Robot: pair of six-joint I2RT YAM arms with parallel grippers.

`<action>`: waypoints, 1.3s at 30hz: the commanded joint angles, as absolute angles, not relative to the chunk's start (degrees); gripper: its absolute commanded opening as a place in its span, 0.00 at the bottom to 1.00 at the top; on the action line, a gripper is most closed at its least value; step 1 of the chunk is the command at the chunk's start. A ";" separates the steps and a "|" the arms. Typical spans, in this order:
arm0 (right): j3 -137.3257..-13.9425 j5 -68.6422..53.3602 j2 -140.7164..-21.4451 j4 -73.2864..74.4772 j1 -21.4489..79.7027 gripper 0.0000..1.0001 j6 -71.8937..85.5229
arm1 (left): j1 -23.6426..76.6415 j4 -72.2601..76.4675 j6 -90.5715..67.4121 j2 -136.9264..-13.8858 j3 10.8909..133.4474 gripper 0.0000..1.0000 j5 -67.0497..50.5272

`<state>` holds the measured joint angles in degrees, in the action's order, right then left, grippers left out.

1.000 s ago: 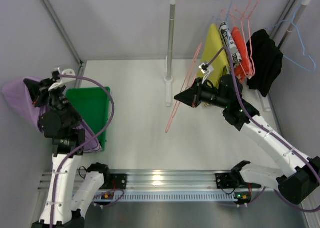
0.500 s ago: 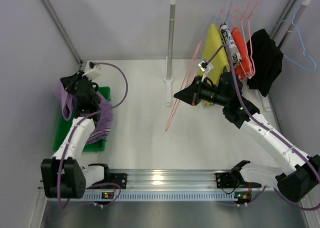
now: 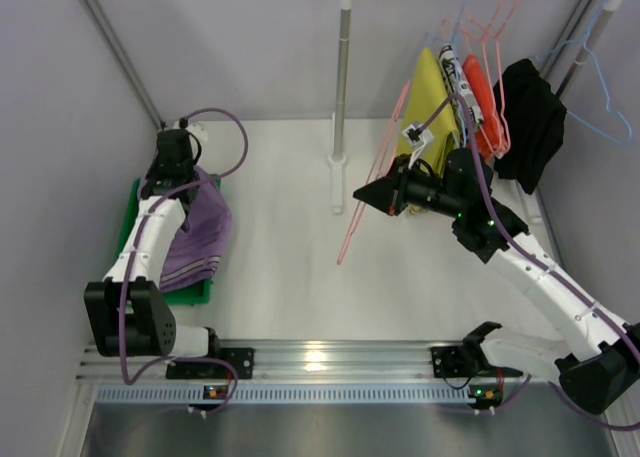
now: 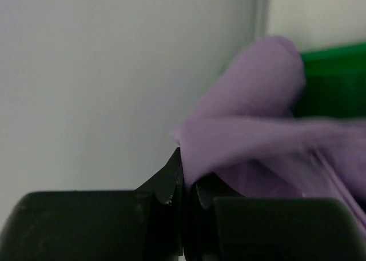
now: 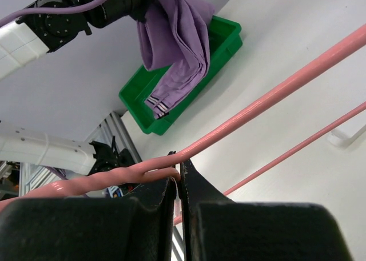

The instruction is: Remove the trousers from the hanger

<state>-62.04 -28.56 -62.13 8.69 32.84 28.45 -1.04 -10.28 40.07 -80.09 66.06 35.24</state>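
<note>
The lilac-purple trousers (image 3: pixel 197 235) hang from my left gripper (image 3: pixel 178 182) and drape into the green bin (image 3: pixel 133 199) at the left. In the left wrist view the jaws (image 4: pixel 186 178) are shut on a fold of the trousers (image 4: pixel 257 129). My right gripper (image 3: pixel 362 198) is shut on the thin pale pink hanger (image 3: pixel 372 177) and holds it bare and slanted above the table middle. In the right wrist view the hanger's wire (image 5: pixel 274 95) is pinched between the jaws (image 5: pixel 180 172). The trousers (image 5: pixel 177 38) and the bin (image 5: pixel 223 44) show beyond.
A clothes rail at the back right carries a mustard-yellow garment (image 3: pixel 432 97), red-orange hangers (image 3: pixel 487 102), a black garment (image 3: pixel 530 117) and a light blue hanger (image 3: pixel 603 82). Its post (image 3: pixel 340 107) stands at the table's back middle. A metal rail (image 3: pixel 320 362) runs along the near edge.
My left arm has swung in from the far left wall and brought the trousers down over the green bin. My right gripper with the hanger has shifted only slightly right.
</note>
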 commanded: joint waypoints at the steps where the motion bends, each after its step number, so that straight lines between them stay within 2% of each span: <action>1: -63.99 -28.30 -59.77 9.23 32.87 0.00 26.54 | -1.41 -34.34 30.77 -77.79 65.49 0.00 26.73; 6: -63.90 -28.39 -59.41 9.67 32.87 0.00 26.19 | -3.42 -46.56 29.62 -75.24 62.76 0.02 18.65; 7: -63.98 -28.39 -59.33 9.67 32.87 0.00 26.02 | -3.78 -47.63 29.79 -74.80 62.41 0.06 17.33; 11: -63.98 -27.77 -59.33 9.67 32.87 0.00 25.75 | -5.10 -52.72 30.50 -74.44 62.75 0.30 11.35; 12: -63.98 -27.16 -59.24 9.93 32.87 0.00 25.58 | -5.27 -53.69 30.50 -74.62 63.80 0.49 10.12; 14: -63.98 -26.20 -58.89 10.37 32.96 0.00 25.05 | -5.27 -56.76 30.23 -74.45 65.29 0.71 6.61; 15: -63.98 -25.23 -58.63 10.63 32.87 0.00 24.87 | -5.27 -57.91 30.15 -74.10 67.56 0.98 5.03; 18: -63.90 -23.65 -57.31 11.86 32.87 0.00 23.74 | -5.27 -62.48 29.79 -72.34 72.66 0.99 -2.25; 26: -66.00 -27.68 -54.23 20.99 32.87 0.00 18.81 | -5.27 -77.42 30.15 -72.94 101.91 0.99 -30.73; 33: -69.25 -31.29 -54.93 26.63 32.35 0.00 16.08 | -3.87 -74.72 26.81 -72.33 106.35 0.99 -52.87; 35: -69.96 -31.29 -55.28 25.67 32.34 0.00 18.18 | -2.12 -70.17 23.83 -71.63 105.65 0.99 -55.19; 38: -70.93 -31.64 -56.16 22.51 32.34 0.00 22.04 | 7.53 -62.59 19.78 -70.75 103.10 0.99 -50.65; 39: -71.88 -32.16 -56.51 21.89 32.34 0.00 23.10 | 14.26 -61.27 19.25 -70.75 102.05 0.99 -47.93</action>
